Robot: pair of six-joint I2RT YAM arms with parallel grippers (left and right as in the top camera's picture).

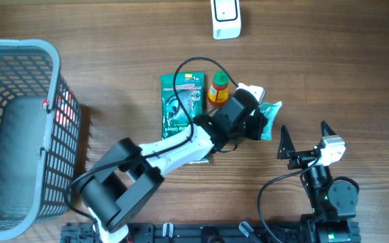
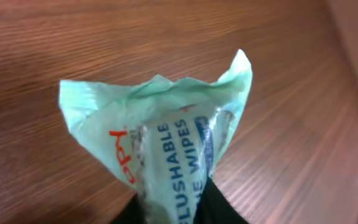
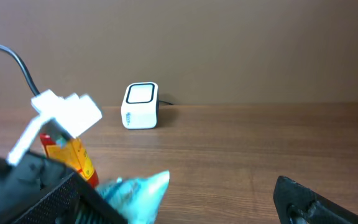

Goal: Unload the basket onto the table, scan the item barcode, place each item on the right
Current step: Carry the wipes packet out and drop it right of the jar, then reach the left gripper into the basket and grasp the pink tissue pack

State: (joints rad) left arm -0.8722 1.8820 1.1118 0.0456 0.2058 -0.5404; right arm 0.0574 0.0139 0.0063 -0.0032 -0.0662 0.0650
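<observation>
Wipes pack [image 2: 166,143], lower part hidden at left end effector [image 2: 173,214].

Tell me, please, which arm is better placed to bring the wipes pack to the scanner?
Left. The left gripper has the wipes pack between its fingers; the right gripper stands open, empty, farther from the scanner.

The wipes pack [image 2: 166,149] runs off the left wrist view's lower edge, its print half readable; the left claw [image 1: 261,123] around it is barely visible, grip unclear.

An evenly lit wood-grain table [image 1: 113,40] meets a plain brownish wall [image 3: 229,43].
</observation>
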